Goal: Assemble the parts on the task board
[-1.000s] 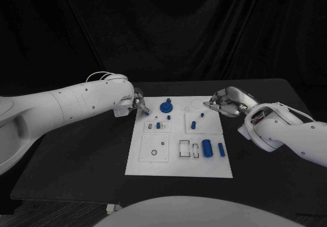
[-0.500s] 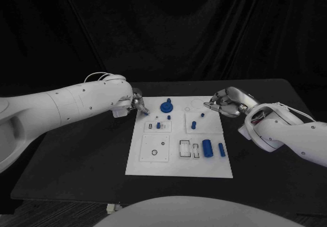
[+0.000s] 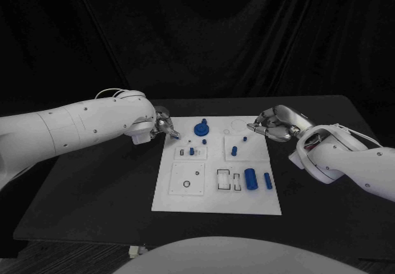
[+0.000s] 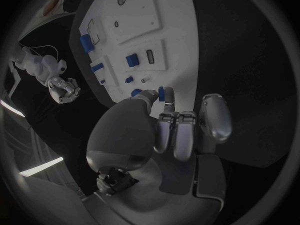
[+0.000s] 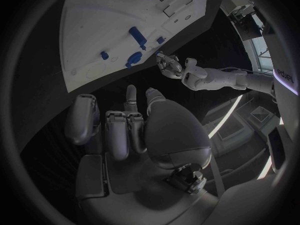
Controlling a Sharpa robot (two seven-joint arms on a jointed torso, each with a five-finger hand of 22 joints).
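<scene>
The left hand [image 3: 162,126] hangs just off the far left corner of the white rectangular task board [image 3: 188,202], and over the last second it has drifted a touch outward from that edge, with the arm swinging back. Between its fingertips [image 4: 164,96] it pinches a small blue plastic peg [image 3: 175,135], so the part is lifted and carried, not yet seated. That reads as a re-aim before insertion, probably toward the small slots just inboard of the hand, though which one is not clear.

The right hand [image 3: 275,125] has barely stirred; it waits at the opposite far corner, fingers curled in with nothing between them.

Beyond the left fingertips sits the round blue knob [image 3: 201,129]; further toward the robot, a fat blue cylinder [image 3: 249,177] and a slimmer blue pin [image 3: 266,181] lie loose on the board. Plenty of assembly remains.

No legible writing or branding on the board or parts.
</scene>
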